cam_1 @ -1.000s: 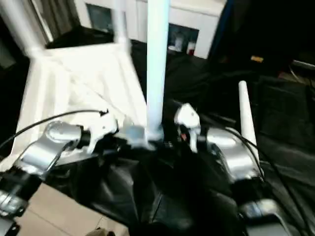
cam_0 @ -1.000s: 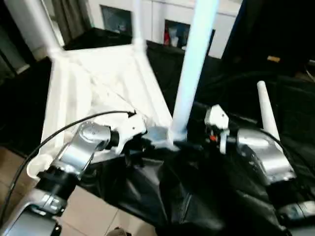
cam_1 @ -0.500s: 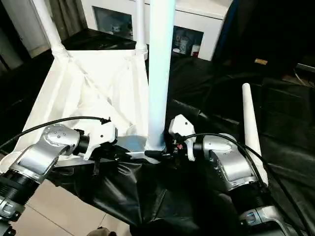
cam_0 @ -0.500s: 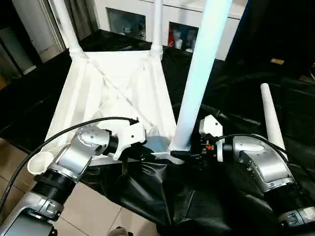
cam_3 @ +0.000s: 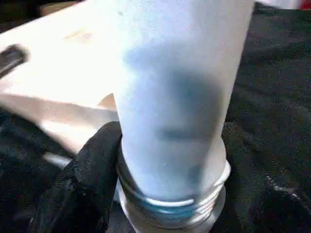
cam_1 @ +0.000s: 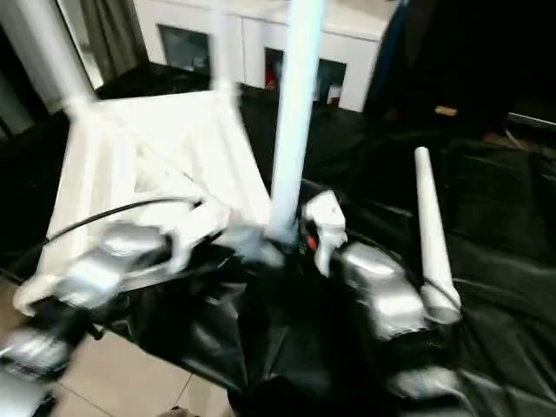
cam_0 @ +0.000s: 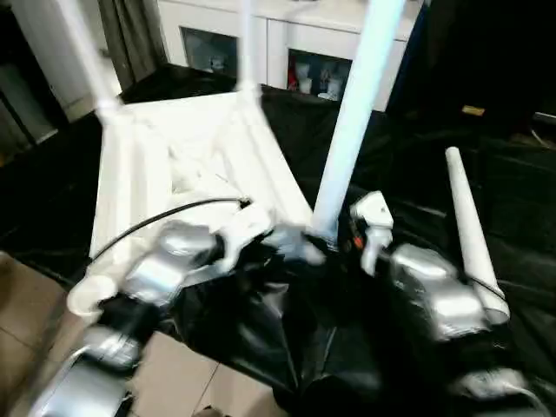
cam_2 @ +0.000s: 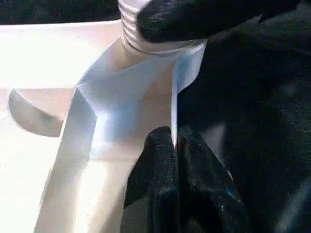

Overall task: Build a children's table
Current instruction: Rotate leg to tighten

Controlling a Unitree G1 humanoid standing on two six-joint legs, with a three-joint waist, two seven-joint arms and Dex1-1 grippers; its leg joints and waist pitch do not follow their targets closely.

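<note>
The children's table tabletop [cam_0: 174,148] lies upside down on black cloth, with two legs [cam_0: 82,52] standing in its far corners. A third leg [cam_0: 352,122] stands upright in the near right corner socket. My right gripper [cam_0: 334,239] is shut on this leg's threaded base [cam_3: 170,204], with one black finger [cam_3: 92,165] pressed against its side. My left gripper [cam_2: 174,141] is shut on the tabletop's thin rim [cam_2: 146,97] just beside that socket. A loose leg [cam_0: 469,226] lies on the cloth to the right of my right arm.
The near left corner socket [cam_0: 89,297] hangs over the cloth's edge above the tiled floor. A white cabinet [cam_0: 287,43] with glass-fronted shelves stands behind the table. A black cable [cam_0: 165,217] runs along my left forearm.
The head camera has swung and the picture has shifted. Both grippers stay at the near right corner, and the leg there still stands upright.
</note>
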